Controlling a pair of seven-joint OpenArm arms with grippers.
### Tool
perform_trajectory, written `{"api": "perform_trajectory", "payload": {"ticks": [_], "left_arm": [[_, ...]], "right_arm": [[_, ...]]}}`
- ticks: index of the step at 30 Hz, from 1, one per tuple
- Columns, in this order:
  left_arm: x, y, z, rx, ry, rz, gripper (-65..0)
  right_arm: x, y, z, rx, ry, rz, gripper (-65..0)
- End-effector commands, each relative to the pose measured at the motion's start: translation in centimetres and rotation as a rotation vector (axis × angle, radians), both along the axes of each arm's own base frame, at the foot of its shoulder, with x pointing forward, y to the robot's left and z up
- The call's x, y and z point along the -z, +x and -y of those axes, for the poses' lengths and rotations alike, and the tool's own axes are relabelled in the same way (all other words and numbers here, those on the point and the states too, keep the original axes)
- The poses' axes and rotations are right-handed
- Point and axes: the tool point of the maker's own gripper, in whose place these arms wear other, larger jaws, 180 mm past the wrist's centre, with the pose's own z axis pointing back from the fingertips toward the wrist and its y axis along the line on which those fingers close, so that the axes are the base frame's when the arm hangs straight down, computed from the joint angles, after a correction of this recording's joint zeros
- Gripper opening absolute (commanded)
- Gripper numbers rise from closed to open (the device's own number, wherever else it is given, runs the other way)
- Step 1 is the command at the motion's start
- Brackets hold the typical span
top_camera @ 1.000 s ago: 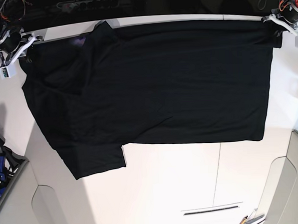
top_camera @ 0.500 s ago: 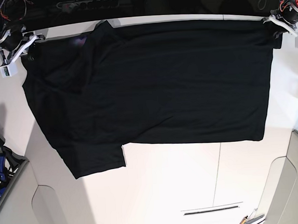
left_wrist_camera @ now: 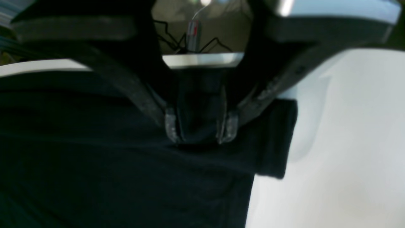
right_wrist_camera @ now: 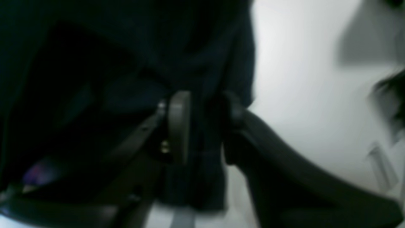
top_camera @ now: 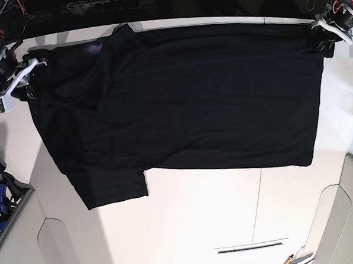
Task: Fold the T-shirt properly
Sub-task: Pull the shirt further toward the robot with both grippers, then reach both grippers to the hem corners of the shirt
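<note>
One large black short-sleeved cloth T-shirt (top_camera: 187, 102) lies flat, plain side up, on the white table (top_camera: 199, 219). In the base view its long axis runs left to right: hem at the right, shoulders and sleeves at the left, one sleeve splayed toward the near left. Its far edge lies along the table's far edge. A sliver of purple shows at the far-left fold.

Open white tabletop fills the whole near half; narrower strips lie bare at both ends.

Two grippers, one at each far corner. Left gripper (left_wrist_camera: 200, 128): jaws parted, black cloth lying between the tips, not pinched. Right gripper (right_wrist_camera: 202, 117): jaws likewise apart, straddling a cloth fold at the shirt's edge; picture blurred.
</note>
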Motion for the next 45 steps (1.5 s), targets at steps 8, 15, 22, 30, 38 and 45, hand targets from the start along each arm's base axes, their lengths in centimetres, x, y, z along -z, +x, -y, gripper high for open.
{"api": "perform_trajectory", "payload": {"ticks": [8,15,22,30,38,45], "left_arm": [[-4.5,2.8,1.3,0.100,0.070,0.138,-40.8],[-5.3,3.4,1.5,0.114,0.084,0.161,-40.8],[-5.3,3.4,1.5,0.114,0.083,0.161,-40.8],[-5.3,3.4,1.5,0.113,0.083,0.161,-40.8],[-5.5,3.9,1.5,0.113,0.085,0.177,-40.8],[-6.8,6.0,1.5,0.110,0.089,0.241,-40.8]], "right_arm": [[-5.7,8.8,2.0,0.059,-0.020,0.257,-36.7],[-2.7,13.7,4.2,0.152,0.142,0.214,-30.2],[2.1,18.2,2.1,0.168,0.353,0.103,-30.2],[5.1,20.2,-1.7,0.063,0.319,-0.016,-30.3],[5.4,20.1,-2.4,0.044,0.310,-0.031,-65.0],[5.4,20.1,-2.4,0.043,0.307,-0.032,-65.0]]}}
